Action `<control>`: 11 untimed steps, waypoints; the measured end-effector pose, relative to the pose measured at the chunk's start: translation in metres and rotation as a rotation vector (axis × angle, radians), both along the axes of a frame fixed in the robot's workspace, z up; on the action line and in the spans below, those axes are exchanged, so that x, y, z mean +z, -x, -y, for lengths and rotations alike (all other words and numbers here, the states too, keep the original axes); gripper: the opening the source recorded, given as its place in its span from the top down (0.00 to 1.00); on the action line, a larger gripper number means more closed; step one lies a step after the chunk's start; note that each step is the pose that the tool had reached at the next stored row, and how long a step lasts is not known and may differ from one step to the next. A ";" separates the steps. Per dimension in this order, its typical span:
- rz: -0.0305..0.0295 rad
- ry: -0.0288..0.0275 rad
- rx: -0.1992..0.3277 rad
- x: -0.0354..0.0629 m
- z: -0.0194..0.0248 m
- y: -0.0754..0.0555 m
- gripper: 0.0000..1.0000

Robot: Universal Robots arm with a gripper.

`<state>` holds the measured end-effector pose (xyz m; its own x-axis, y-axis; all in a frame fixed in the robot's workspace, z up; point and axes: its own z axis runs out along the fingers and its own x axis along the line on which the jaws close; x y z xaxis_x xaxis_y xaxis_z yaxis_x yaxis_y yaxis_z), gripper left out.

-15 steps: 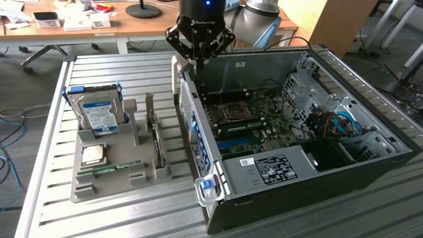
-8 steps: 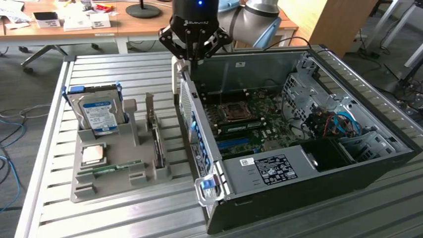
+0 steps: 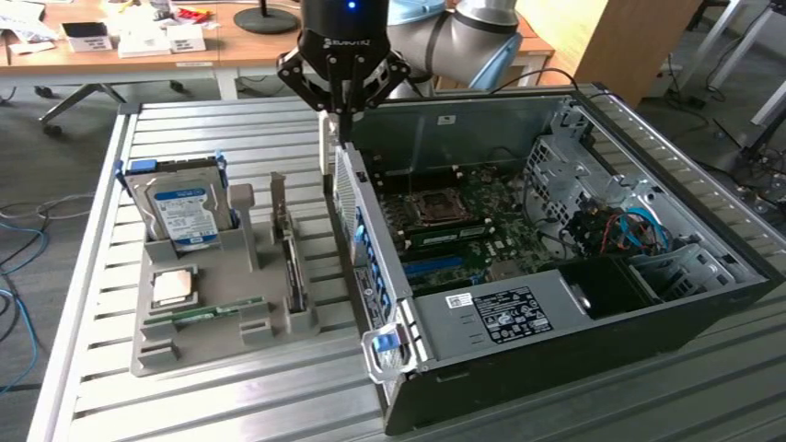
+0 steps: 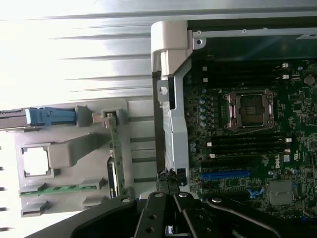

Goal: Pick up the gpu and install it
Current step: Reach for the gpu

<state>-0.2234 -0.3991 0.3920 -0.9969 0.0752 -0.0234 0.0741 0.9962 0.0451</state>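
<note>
Gripper [image 3: 345, 112] hangs over the rear wall of the open computer case [image 3: 687, 304], right at the case's edge that faces the parts holder. Jaws are together, nothing between them. In the wrist view the gripper [image 4: 171, 191] sits above the seam between case wall and holder.

The gpu [image 3: 293, 262] is not held. It stands on edge in a slot of the gray parts holder [image 3: 246, 341], silver bracket end up and toward the back, just beside the case wall on the exterior view's left. The wrist view shows the gpu [image 4: 115, 151] as a thin green board edge, with its bracket at the end away from the gripper. Gripper is near it but apart from it, no contact.

Same holder also carries:
- a hard drive [image 3: 184, 212] with blue-white label, upright at the far end
- a cpu [image 3: 172, 285] lying flat in a square pocket
- a green memory stick [image 3: 215, 311] lying just beside the cpu

Case lies on its side, lid off. The motherboard [image 3: 479, 230] is exposed, with the cpu socket [image 3: 433, 207] bare. A blue expansion slot [image 4: 225, 174] shows in the wrist view, nothing seated in it. The power supply [image 3: 503, 313], with a white label, is at the case's near end. Everything sits on a slatted metal table [image 3: 184, 405]. A wooden desk [image 3: 123, 46] with clutter stands behind it.
</note>
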 end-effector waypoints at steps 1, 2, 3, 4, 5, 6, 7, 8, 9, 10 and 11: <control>0.0000 0.0000 0.000 0.0000 0.0000 0.002 0.89; 0.0001 0.0000 0.000 -0.0001 0.0000 0.004 0.89; 0.0000 0.0000 0.000 -0.0001 0.0000 0.005 0.89; 0.0001 -0.0001 0.000 -0.0002 0.0000 0.006 0.89; 0.0001 -0.0001 0.000 -0.0002 0.0000 0.006 0.89; 0.0001 -0.0001 0.000 -0.0001 0.0000 0.006 0.89; 0.0000 0.0000 0.000 -0.0001 0.0000 0.006 0.89; 0.0000 0.0000 0.000 -0.0001 0.0000 0.007 0.89; 0.0000 0.0000 0.000 -0.0001 0.0000 0.008 0.89; 0.0000 0.0000 0.000 -0.0002 0.0000 0.009 0.89; -0.0001 0.0000 0.000 -0.0002 0.0000 0.011 0.89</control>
<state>-0.2344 -0.3991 0.3918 -0.9969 0.0753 -0.0233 0.0742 0.9962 0.0450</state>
